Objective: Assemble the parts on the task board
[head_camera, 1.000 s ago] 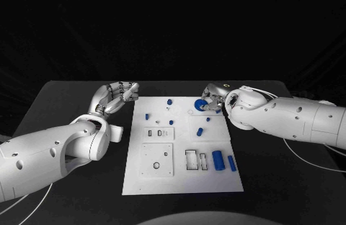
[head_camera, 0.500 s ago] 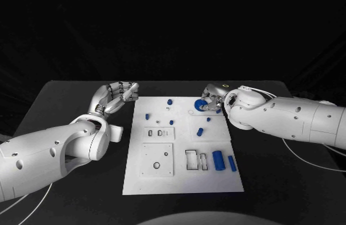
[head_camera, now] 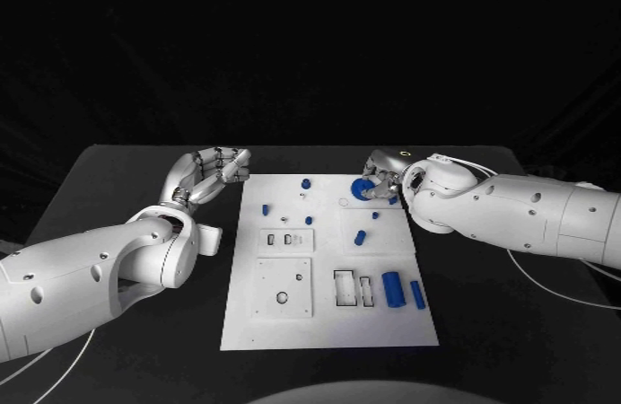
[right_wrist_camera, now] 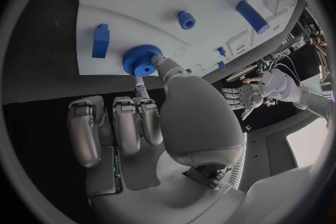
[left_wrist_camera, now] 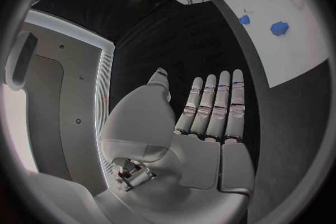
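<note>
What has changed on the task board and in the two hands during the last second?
Nothing has visibly changed. The right hand still holds the blue gear at the far end of the task board, the left hand stays open beside the board, and the other parts lie where they were.

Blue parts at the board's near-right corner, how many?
2. A thick cylinder and a thinner bar lie side by side, just right of the rectangular slots. Nothing covers that corner, so none should be hidden.
</note>
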